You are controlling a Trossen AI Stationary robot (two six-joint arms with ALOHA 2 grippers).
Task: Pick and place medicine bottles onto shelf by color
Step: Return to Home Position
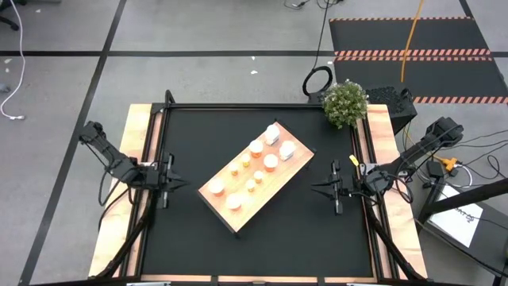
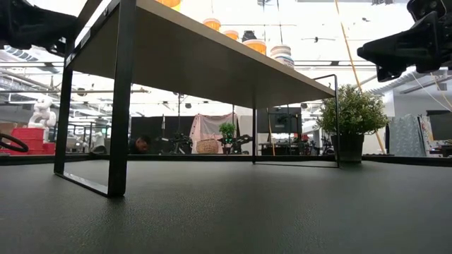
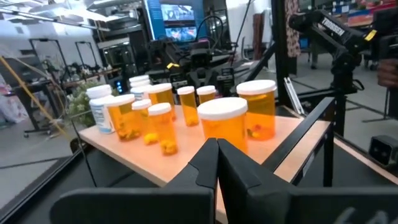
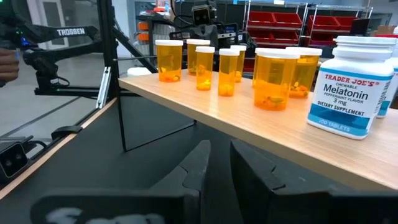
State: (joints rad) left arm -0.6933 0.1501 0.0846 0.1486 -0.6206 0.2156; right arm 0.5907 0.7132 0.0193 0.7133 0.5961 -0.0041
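Note:
The shelf is a pale wood board on thin dark legs, set slantwise in the middle of the black mat. Several medicine bottles stand upright on it. The orange ones with white caps fill the near-left part. The white ones stand at its far-right end. My left gripper hovers shut, left of the shelf and level with its top. My right gripper hovers right of the shelf, its fingers a narrow gap apart.
A potted plant stands at the mat's far right corner. A dark frame rail borders the mat. Bare mat lies between each gripper and the shelf. A person's hand shows beyond the table.

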